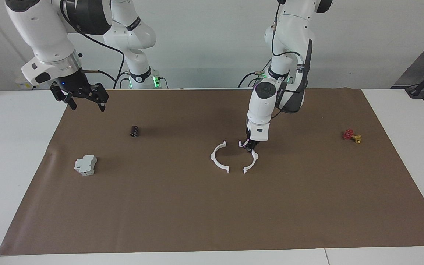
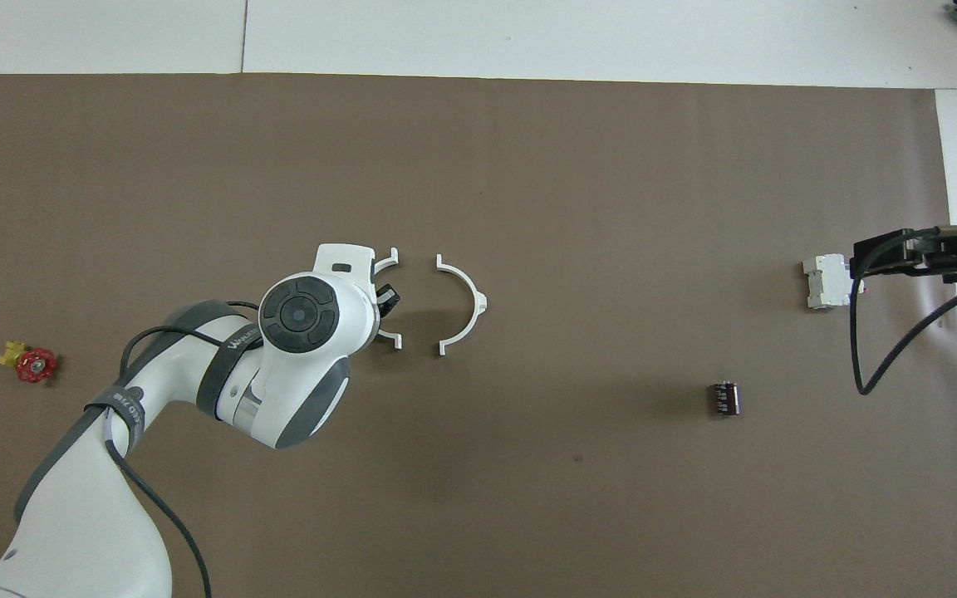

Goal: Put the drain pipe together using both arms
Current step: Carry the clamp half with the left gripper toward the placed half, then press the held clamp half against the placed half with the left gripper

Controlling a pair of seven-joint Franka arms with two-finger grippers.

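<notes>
Left tool (image 1: 249, 146) down at the brown paper mat (image 1: 212, 213) on the white desk (image 1: 13, 147), near the mat's middle. Fingertips pressed together on the gripped white plastic half-ring arc (image 1: 255, 156), pinching it close to the tabbed end that lies nearer the robots. Seen plainly only from the facing view. From overhead, the left arm's wrist covers the bow of that arc, leaving just its two tabbed ends and one dark finger showing.

Loose white plastic half-ring arc (image 2: 470, 303) flat on the mat, at three o'clock of the gripped one in the overhead view. Open sides turned toward each other, tabs apart, a clear gap between the two halves, so no closed ring yet.

Right tool (image 1: 87, 106) held up in the air over the mat's edge at the right arm's end, fingers spread wide, holding nothing; waiting. From overhead, drawn across the grey-white boxy plastic block (image 2: 825, 281) as if at it; from the facing view, well above the desk and well clear of the block.

Small black ribbed cylinder (image 2: 724, 398) at about four o'clock of the loose arc overhead, lying alone. Small red handwheel with a yellow fitting (image 2: 30, 362) at about nine o'clock of the gripped arc, well apart, toward the left arm's end.
</notes>
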